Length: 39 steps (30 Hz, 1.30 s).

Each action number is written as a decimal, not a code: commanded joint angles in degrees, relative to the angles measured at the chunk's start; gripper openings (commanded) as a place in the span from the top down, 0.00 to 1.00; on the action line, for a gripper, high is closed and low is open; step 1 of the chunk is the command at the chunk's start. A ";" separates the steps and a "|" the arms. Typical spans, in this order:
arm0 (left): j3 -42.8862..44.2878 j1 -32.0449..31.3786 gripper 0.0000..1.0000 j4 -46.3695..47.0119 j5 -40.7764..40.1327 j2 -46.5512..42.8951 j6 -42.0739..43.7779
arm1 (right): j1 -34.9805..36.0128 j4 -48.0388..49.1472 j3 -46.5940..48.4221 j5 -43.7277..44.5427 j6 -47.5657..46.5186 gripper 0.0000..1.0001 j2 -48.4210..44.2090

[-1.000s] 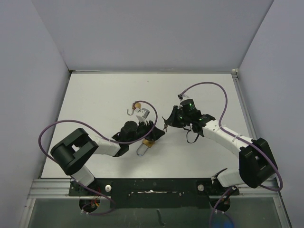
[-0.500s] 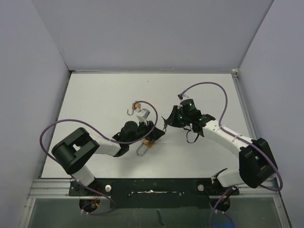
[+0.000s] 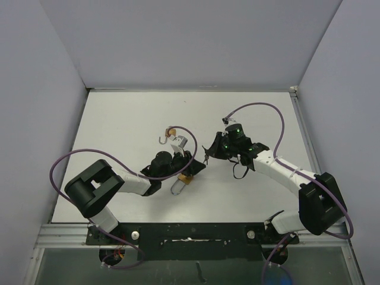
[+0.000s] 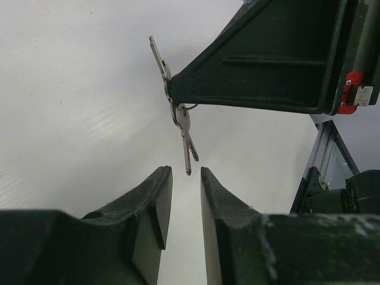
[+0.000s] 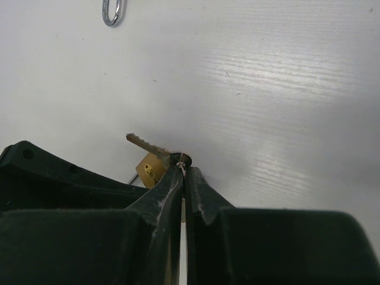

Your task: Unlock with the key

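1. Judging from the layout, the step in hand is bringing the key (image 5: 142,142) to the lock. The blade shows bare along its length, so it is not yet inserted.
2. The right gripper (image 5: 181,169) is pinched fully together on the key's bow, with the blade jutting left. Two spare keys (image 4: 186,142) dangle from the same ring.
3. The left gripper (image 4: 184,178) has its jaws partly open with nothing visible between the tips. I cannot tell whether it grips anything lower down.
4. The padlock (image 5: 149,172) is small, with a brass body, and sits mid-table. It is just near of the left gripper's tip and close to the key, half hidden behind a left finger.
5. The next move likely calls for lining the blade up with the keyway, which is not visible, while the lock is kept steady.
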 commanded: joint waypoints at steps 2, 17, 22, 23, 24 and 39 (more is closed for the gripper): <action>1.60 -0.30 0.80 4.47 0.57 0.45 0.18 | -0.33 2.51 1.24 -0.77 -0.36 1.00 -1.29; 2.32 -0.30 0.65 2.99 2.20 -0.21 0.33 | -0.32 1.78 -0.22 0.25 -1.18 1.00 -2.19; 2.35 -0.30 0.61 2.47 1.78 -0.50 0.28 | -0.20 1.75 -0.43 0.27 -1.17 1.00 -2.42; 2.33 -0.30 0.60 2.36 1.70 -0.60 0.29 | -0.24 1.72 -0.42 0.28 -1.24 1.00 -2.44; 2.32 -0.28 0.60 2.29 1.72 -0.69 0.23 | -0.24 1.63 -0.38 0.28 -1.33 1.00 -2.43; 0.84 -0.18 0.47 0.52 0.11 -6.62 -0.19 | -0.50 2.08 -1.21 0.83 0.42 1.00 -4.70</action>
